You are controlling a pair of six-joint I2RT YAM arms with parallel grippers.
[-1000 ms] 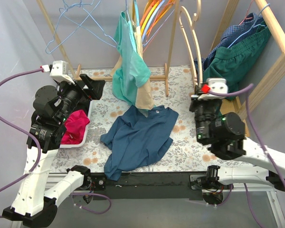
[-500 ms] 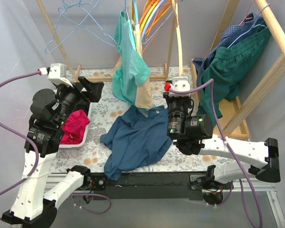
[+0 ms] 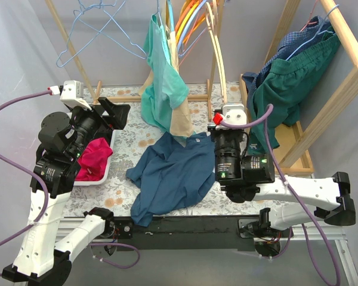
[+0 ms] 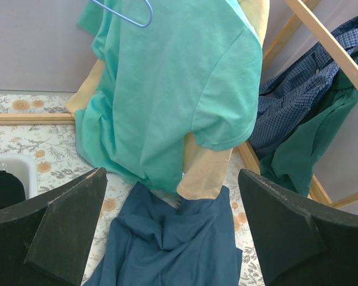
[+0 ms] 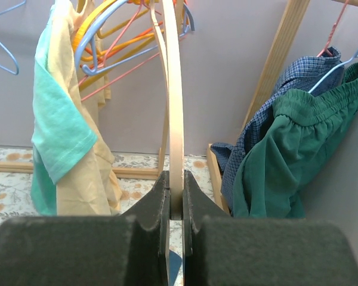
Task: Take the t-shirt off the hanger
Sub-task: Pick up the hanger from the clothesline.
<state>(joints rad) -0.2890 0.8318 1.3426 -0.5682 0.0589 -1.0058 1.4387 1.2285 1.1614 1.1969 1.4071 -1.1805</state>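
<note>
Far left, high on the rail: blue wire hangers [image 3: 98, 27], bare. Below them, the left gripper [image 3: 111, 113], raised above the table [image 3: 122, 95], spread wide, nothing between its fingers [image 4: 65, 226], aimed toward the hanging clothes. Under that arm, near the left edge, a white bin [image 3: 106, 171] holding a red cloth [image 3: 94, 156].

Toward the middle, far side: a teal shirt [image 3: 164, 77] draped over a pale yellow garment [image 3: 180, 122], both hanging from the rail, hems just above the table. Directly near of them, flat and rumpled on the floral cover: the navy t-shirt [image 3: 174, 173], no hanger inside it, collar end toward the far right, one corner reaching the near edge.

Just right of that, the right gripper [image 5: 175, 199], pinched tight on the lower bar of the wooden hanger [image 5: 175, 113]. Hanger upright and bare, top up among the orange and yellow hangers [image 3: 191, 18], well apart from the navy t-shirt.

Far right, on a slanted wooden rack [image 3: 346, 42]: a blue checked shirt [image 3: 301, 34] and a dark green garment [image 3: 292, 77], side by side, touching.
</note>
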